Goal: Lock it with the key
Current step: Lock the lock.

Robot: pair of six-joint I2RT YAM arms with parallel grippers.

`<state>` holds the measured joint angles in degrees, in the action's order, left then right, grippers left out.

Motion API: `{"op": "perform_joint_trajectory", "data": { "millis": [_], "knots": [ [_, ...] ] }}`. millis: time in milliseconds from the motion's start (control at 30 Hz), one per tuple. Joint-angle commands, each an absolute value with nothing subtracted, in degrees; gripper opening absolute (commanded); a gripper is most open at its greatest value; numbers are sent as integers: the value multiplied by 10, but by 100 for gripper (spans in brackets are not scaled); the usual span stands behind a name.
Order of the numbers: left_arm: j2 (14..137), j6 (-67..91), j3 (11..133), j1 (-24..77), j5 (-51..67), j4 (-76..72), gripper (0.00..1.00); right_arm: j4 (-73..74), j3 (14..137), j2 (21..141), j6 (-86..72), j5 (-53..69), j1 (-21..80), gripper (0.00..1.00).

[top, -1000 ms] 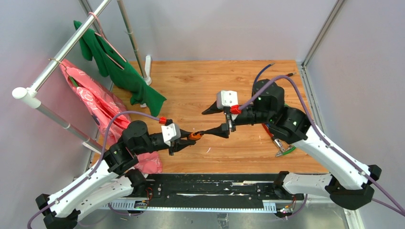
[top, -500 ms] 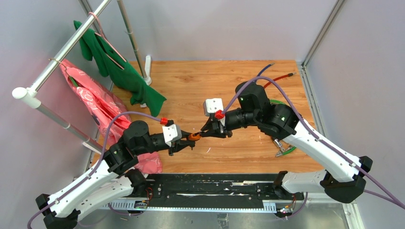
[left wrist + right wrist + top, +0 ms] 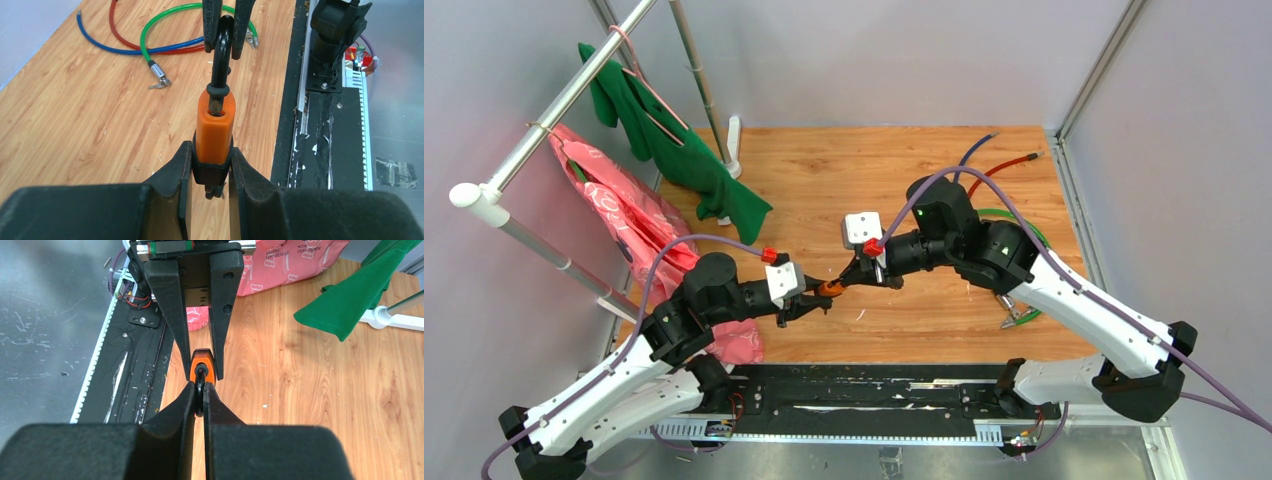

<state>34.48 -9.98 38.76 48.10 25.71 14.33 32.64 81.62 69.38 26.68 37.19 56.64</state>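
Observation:
An orange padlock (image 3: 829,287) with a black base and a black shackle is held above the wooden table, between the two arms. My left gripper (image 3: 212,155) is shut on the padlock's (image 3: 215,125) black base. A small metal piece (image 3: 212,192), probably the key, sticks out under that base. My right gripper (image 3: 199,390) is shut on the black shackle (image 3: 221,55), with the orange body (image 3: 202,361) just beyond its tips. In the top view the right gripper (image 3: 854,277) meets the left gripper (image 3: 817,296) tip to tip.
Green, red and blue cable locks (image 3: 150,45) lie on the table at the right (image 3: 1014,215). A green garment (image 3: 674,150) and a pink bag (image 3: 619,215) hang from a rack (image 3: 554,110) at the left. A black rail (image 3: 864,395) runs along the near edge.
My right arm moved down at the padlock and its jaws went from wide open to shut on the shackle. The left arm and the padlock stayed put.

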Motion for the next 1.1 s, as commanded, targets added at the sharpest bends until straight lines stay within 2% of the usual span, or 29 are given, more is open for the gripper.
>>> {"op": "perform_joint_trajectory", "data": {
  "millis": [0,67,567,833,1067],
  "knots": [
    [341,-115,395,483,271,120,0,327,799,697,292,359,576,5],
    [342,-122,397,483,270,121,0,334,797,702,300,362,577,0],
    [337,-186,418,483,262,103,0,372,761,760,336,286,603,0],
    [338,-172,410,484,278,41,0,240,693,784,266,320,612,0],
    [327,-186,417,483,235,15,0,178,635,798,227,316,612,0]
  ]
}}
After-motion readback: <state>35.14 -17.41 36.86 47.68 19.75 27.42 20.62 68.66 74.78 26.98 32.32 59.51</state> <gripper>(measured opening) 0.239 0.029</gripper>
